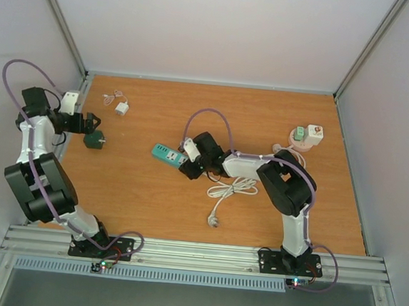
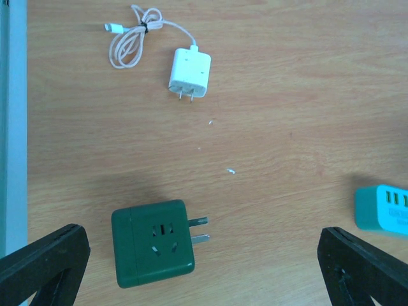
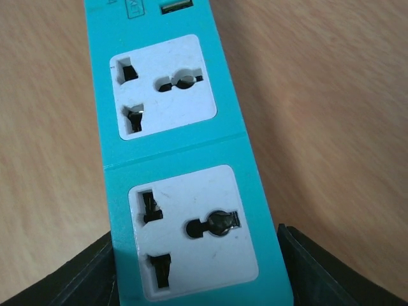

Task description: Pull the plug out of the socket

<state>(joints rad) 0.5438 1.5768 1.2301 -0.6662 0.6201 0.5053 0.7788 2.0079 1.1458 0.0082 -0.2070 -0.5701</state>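
The green adapter plug [image 2: 153,242] lies free on the surface [image 1: 136,197] at the far left, prongs bare and pointing right. The left hand [image 2: 204,261] hovers over it with its jaws spread wide. The teal power strip [image 3: 167,153] sits mid-surface with both visible sockets vacant. The right hand [image 3: 194,268] straddles its near end, fingers close along both edges; I cannot tell whether they press it. The plug looks like a light, rigid plastic block with smooth faces, best taken across two flat sides, clear of the prongs. The strip probably slides easily unless pinned.
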